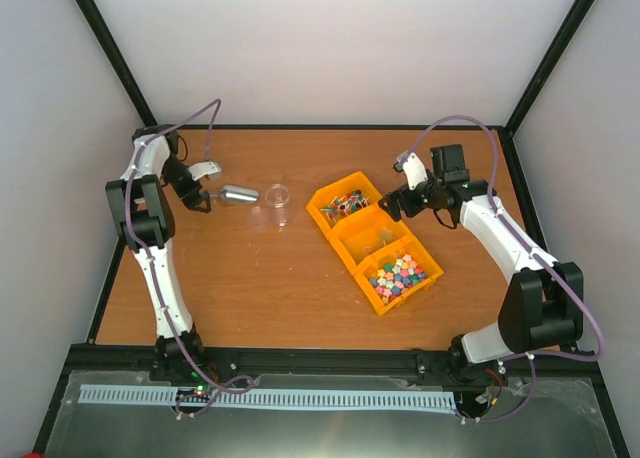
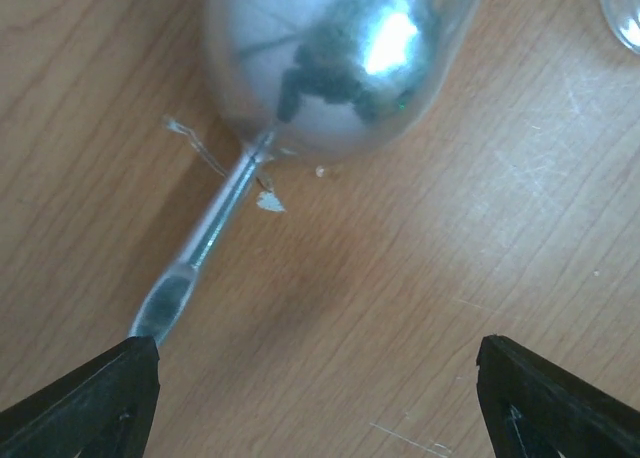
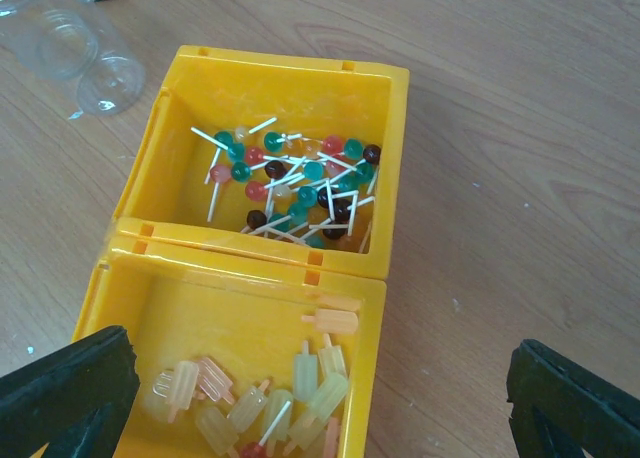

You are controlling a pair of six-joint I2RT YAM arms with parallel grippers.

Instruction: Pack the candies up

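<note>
Left wrist: scoop pickup step. Wide-open, empty left jaws; scoop handle (image 2: 195,263) just ahead, off-centre. Right jaws likewise wide, empty; candies (image 1: 402,275) in bin (image 1: 384,305) near them, well apart from left jaws. Next: centre on handle, close.

Saw a shiny metal scoop (image 1: 238,193) lying on the wooden bench (image 1: 270,278), two clear cups (image 1: 277,196) just beside its bowl. Found lollipops (image 3: 290,183), green, red and dark, heaped in the far yellow bin (image 3: 290,63); pale ice-lolly sweets (image 3: 300,388) in the adjoining bin (image 3: 200,308).

A lab cell; white panels (image 1: 330,48), black frame posts (image 1: 108,48), wooden table (image 1: 270,288).
</note>
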